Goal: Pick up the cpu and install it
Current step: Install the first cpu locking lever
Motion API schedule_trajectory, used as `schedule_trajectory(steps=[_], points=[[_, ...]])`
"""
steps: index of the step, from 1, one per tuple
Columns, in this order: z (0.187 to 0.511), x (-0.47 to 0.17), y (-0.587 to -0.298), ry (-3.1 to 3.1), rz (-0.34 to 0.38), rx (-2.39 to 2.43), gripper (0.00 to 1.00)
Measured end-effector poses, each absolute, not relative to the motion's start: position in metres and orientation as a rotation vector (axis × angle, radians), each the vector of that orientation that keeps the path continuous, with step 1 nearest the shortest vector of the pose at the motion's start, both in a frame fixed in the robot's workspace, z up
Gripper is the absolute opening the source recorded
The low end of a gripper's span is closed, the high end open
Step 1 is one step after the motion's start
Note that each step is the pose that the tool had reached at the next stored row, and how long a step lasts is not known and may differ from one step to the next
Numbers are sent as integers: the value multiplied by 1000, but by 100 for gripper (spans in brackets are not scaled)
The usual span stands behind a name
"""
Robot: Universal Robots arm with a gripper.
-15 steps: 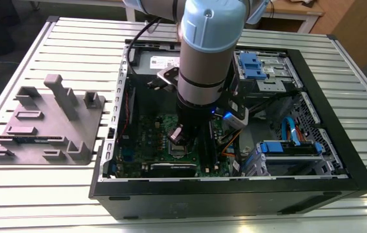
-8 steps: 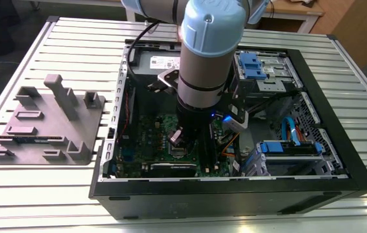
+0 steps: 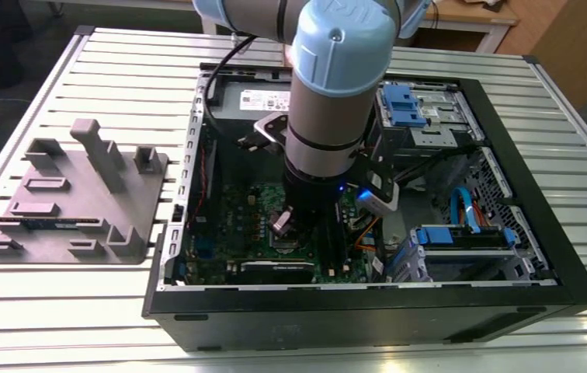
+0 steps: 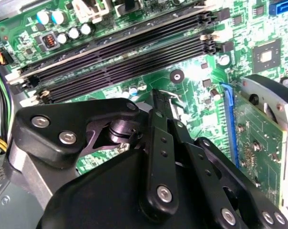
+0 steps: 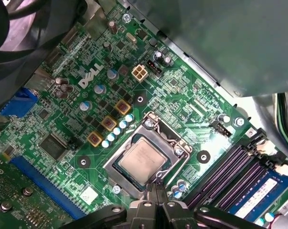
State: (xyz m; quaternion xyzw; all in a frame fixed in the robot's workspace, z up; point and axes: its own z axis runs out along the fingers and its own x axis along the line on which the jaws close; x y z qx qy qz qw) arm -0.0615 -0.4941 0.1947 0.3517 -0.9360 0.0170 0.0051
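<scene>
The cpu lay flat in the middle of the green motherboard. Its grey top faced up. The metal socket frame went all the way round it. The gripper hung just beside one edge of that frame, low over the board. Its two black fingers were pressed together with nothing between them. I could not tell if the tips touched the frame.

In the second wrist view the gripper pointed at the board. A thin metal lever lay right next to its tip.

Many things stood close around the cpu. A row of little round blue-topped parts sat along one side of the frame. Long black memory slots ran on another side, and a blue memory stick sat in the far one. A long blue slot lay a bit further off. In the second wrist view a big card stood up near the gripper.

In the exterior view the arm reached straight down into the open computer case. Its thick body hid much of the board. The gripper was deep inside, with black cables and blue drive holders close by on the exterior view's right. The case lay on a slatted table. A grey tray sat on the table at the exterior view's left, well apart from the gripper.
</scene>
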Motion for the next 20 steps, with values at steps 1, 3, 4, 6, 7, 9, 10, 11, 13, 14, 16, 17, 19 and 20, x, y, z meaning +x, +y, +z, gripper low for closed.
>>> schedule_trajectory(steps=[1, 3, 4, 6, 7, 9, 10, 11, 13, 14, 16, 17, 19, 20], points=[[195, -61, -495, -2932, 53, 1098, 10], [194, -60, -496, -2934, 53, 1093, 10], [194, -60, -496, -2935, 53, 1090, 10], [194, -59, -497, -2937, 53, 1085, 10], [194, -59, -498, -2938, 53, 1083, 10], [193, -59, -499, -2940, 53, 1077, 10], [193, -59, -499, -2941, 53, 1074, 10], [192, -59, -499, -2941, 53, 1073, 10], [192, -59, -499, -2942, 53, 1070, 10], [192, -59, -499, -2942, 54, 1070, 10], [192, -59, -499, -2942, 53, 1070, 10], [192, -59, -499, -2942, 53, 1070, 10], [192, -59, -499, -2942, 53, 1070, 10], [192, -59, -499, -2942, 53, 1070, 10]])
